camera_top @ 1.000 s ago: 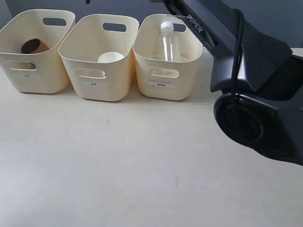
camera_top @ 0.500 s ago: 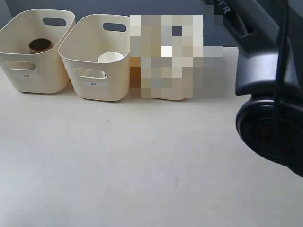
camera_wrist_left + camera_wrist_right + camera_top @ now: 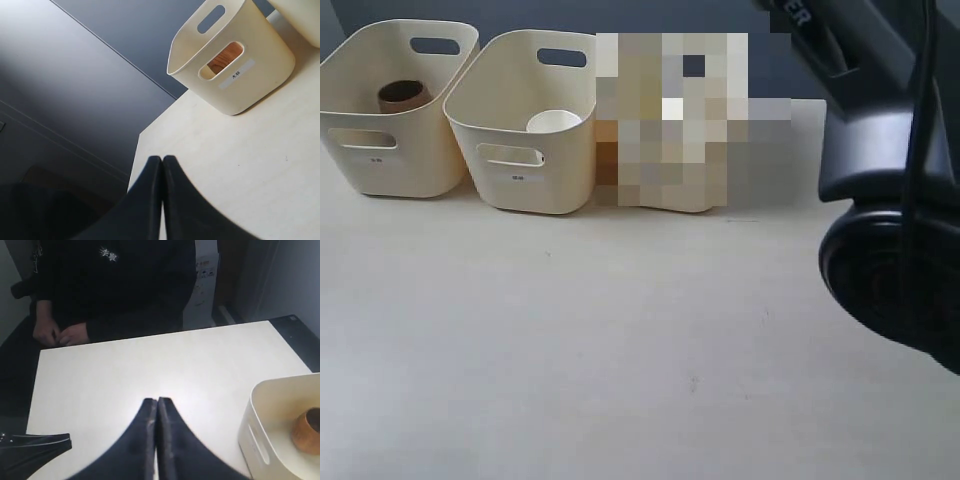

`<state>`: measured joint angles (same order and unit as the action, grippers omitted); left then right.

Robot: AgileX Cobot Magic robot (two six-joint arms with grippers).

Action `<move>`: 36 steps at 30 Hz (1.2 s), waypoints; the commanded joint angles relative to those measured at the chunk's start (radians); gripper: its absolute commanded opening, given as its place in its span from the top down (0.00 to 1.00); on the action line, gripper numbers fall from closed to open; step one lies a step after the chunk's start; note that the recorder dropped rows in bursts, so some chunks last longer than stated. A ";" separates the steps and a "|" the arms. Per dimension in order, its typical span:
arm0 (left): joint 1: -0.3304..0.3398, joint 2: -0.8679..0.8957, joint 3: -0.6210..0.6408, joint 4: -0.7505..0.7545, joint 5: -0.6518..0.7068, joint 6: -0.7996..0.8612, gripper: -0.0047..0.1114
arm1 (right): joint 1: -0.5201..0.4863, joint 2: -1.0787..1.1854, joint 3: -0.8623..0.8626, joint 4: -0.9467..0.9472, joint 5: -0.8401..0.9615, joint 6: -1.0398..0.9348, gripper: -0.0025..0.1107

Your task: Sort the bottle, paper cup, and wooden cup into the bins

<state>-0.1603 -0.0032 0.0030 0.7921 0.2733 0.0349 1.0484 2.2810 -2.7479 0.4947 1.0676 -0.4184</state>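
Observation:
The wooden cup [image 3: 404,95] sits inside the left bin [image 3: 380,165]. The white paper cup [image 3: 554,122] stands in the middle bin [image 3: 520,185]. A blurred patch [image 3: 670,120] covers the spot right of those bins, so the third bin and the bottle cannot be made out. My left gripper [image 3: 162,159] is shut and empty above the table edge, short of the left bin [image 3: 250,85]; the wooden cup [image 3: 222,59] shows through its cutout. My right gripper [image 3: 157,401] is shut and empty over bare table, beside a bin [image 3: 260,440] holding the wooden cup [image 3: 306,430].
The right arm's black body [image 3: 890,200] fills the right side of the exterior view. A person in black [image 3: 110,285] sits at the table's far edge. A black gripper part [image 3: 35,445] lies low near the table corner.
The right arm has drawn away from the right bin toward the right. The wooden cup has shifted a little inside the left bin. A blur now covers the right bin.

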 commanded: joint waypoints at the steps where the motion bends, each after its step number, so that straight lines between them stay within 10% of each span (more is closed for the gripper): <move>1: -0.002 0.003 -0.003 0.002 -0.013 -0.008 0.96 | 0.000 -0.004 -0.004 -0.014 0.070 0.018 0.99; 7: -0.002 0.003 -0.003 0.002 -0.013 -0.008 0.96 | 0.082 -0.040 0.152 -0.248 0.078 0.088 0.99; 17: -0.002 0.003 -0.003 0.002 -0.013 -0.008 0.96 | 0.019 -0.767 1.754 -0.328 -1.119 0.216 0.99; 22: -0.002 0.003 -0.003 0.002 -0.013 -0.008 0.96 | -0.107 -1.015 2.157 -0.265 -1.393 0.237 0.99; 36: -0.002 0.003 -0.003 0.002 -0.013 -0.008 0.96 | -0.679 -1.798 2.543 -0.313 -1.046 0.266 0.99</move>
<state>-0.1603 -0.0032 0.0030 0.7921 0.2733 0.0349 0.4642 0.6094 -0.2335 0.2228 -0.0764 -0.1396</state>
